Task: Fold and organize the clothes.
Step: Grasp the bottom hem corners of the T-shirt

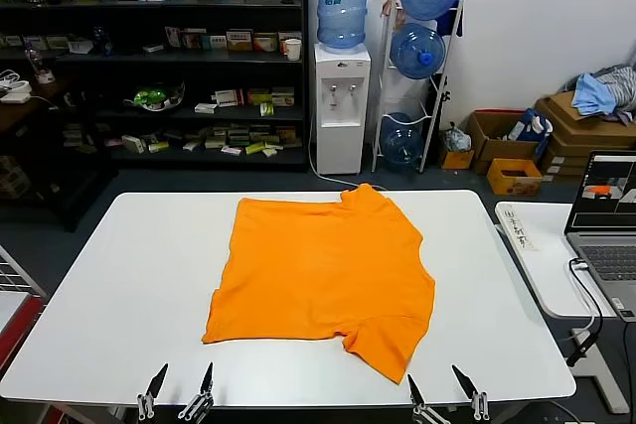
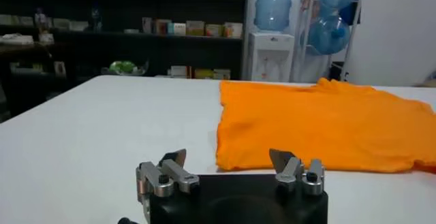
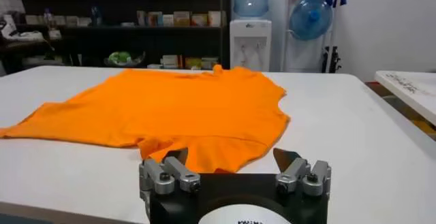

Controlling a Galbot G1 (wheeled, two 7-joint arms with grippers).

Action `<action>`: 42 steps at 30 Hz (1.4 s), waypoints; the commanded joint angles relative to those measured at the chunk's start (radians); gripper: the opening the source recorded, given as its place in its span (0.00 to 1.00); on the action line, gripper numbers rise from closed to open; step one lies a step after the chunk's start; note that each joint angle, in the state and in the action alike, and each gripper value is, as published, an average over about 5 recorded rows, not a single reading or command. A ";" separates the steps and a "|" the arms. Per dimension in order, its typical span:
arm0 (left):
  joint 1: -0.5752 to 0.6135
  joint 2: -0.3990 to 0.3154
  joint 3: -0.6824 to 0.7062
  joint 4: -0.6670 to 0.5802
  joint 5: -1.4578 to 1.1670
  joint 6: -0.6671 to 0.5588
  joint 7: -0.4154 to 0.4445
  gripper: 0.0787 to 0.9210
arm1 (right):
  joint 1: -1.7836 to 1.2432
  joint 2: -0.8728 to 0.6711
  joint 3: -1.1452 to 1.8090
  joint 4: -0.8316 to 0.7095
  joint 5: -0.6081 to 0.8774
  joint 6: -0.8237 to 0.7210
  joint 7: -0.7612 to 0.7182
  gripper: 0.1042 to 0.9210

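Left gripper (image 1: 179,389) parked at the near table (image 1: 119,275) edge, jaws spread wide, holding nothing; right gripper (image 1: 445,391) likewise, wide apart and empty. Orange T-shirt (image 1: 323,280) spread flat just ahead of both, nearer sleeve (image 1: 388,345) lying close ahead of the right gripper, hem corner ahead and inward of the left. Probably best to reach forward low, pinch only the cloth edge at matching points, then lift and fold evenly, avoiding bunching.
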 commanded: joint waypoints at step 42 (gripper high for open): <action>-0.345 0.244 0.086 0.153 -0.327 0.345 -0.070 0.81 | 0.311 -0.001 -0.248 -0.123 0.163 -0.321 0.235 0.56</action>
